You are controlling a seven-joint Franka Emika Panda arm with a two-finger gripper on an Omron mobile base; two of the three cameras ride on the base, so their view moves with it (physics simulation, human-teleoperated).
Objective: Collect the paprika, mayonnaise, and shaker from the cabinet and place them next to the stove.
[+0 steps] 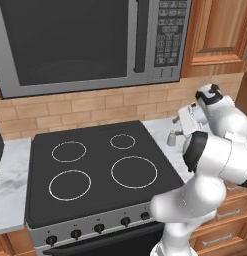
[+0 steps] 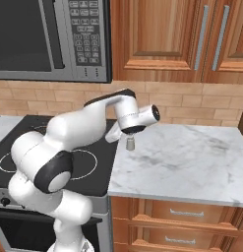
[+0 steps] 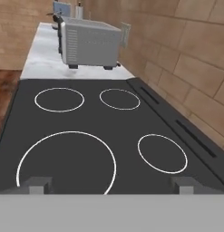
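Note:
The shaker (image 2: 130, 143), a small pale grey cylinder, stands upright on the marble counter (image 2: 192, 162) right beside the stove's right edge; it shows again as the shaker (image 1: 171, 138). My gripper (image 3: 111, 185) is open and holds nothing. It hovers just above the shaker and looks sideways across the black stove (image 3: 86, 136) with its white rings. The stove (image 1: 95, 170) has dark knobs along its steel front. The wooden cabinet (image 2: 157, 39) above the counter has its doors shut. The paprika and mayonnaise are out of view.
A steel microwave (image 1: 80, 40) hangs over the stove. A grey toaster oven (image 3: 88, 43) stands on the counter beyond the stove's far side. A brick wall (image 2: 192, 103) backs the counter, and drawers (image 2: 187, 214) sit under it.

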